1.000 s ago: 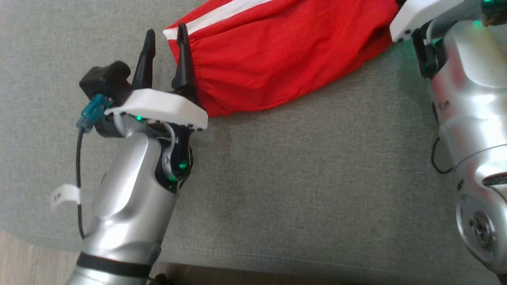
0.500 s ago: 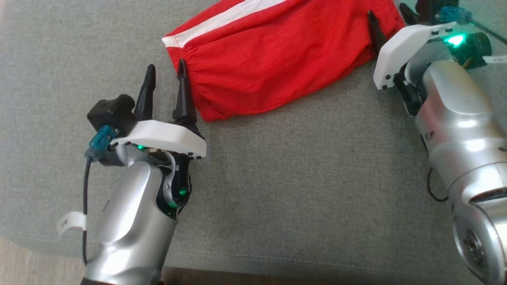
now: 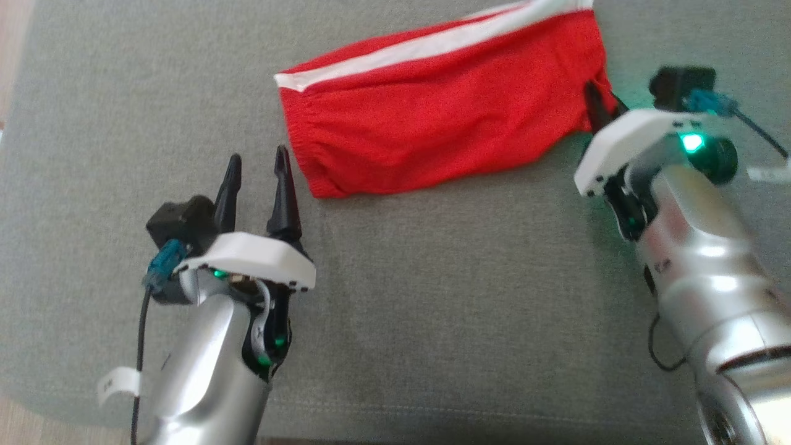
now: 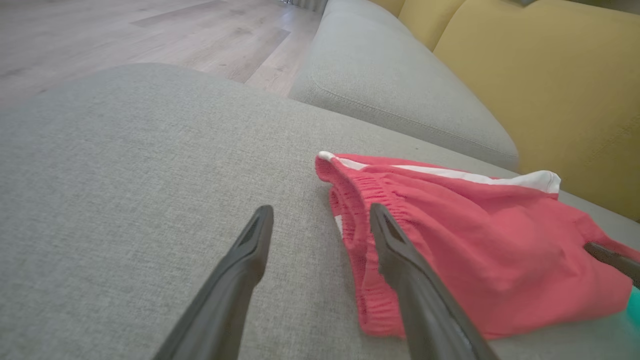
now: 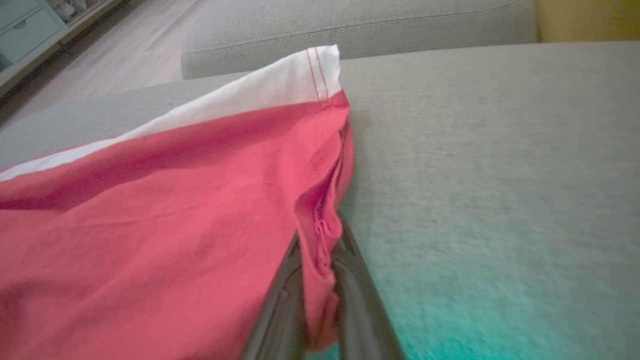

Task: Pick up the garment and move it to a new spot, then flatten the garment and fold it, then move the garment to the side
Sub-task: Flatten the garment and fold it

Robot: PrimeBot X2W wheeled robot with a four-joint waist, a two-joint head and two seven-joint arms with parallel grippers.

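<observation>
The garment [image 3: 432, 123] is a pair of red shorts with a white side stripe, lying folded flat on the grey cushion [image 3: 463, 296]. My right gripper [image 3: 598, 102] is at its right edge, shut on a fold of the red fabric; the right wrist view shows the garment [image 5: 175, 225] pinched between the dark fingers [image 5: 280, 300] of that gripper [image 5: 320, 240]. My left gripper [image 3: 258, 154] stands open just short of the elastic waistband end, nothing between its fingers. In the left wrist view the gripper [image 4: 321, 210] points at the cushion beside the garment [image 4: 475, 240].
The grey seat cushion's front edge [image 3: 432, 414] runs along the bottom of the head view. A second grey cushion [image 4: 400, 90] and yellow back cushions [image 4: 550, 90] lie beyond the garment. Wooden floor [image 4: 100, 30] is off to the side.
The right gripper has shut on the garment's right edge. The head camera has shifted, so the whole picture sits lower. The left gripper stays open, now slightly clear of the waistband.
</observation>
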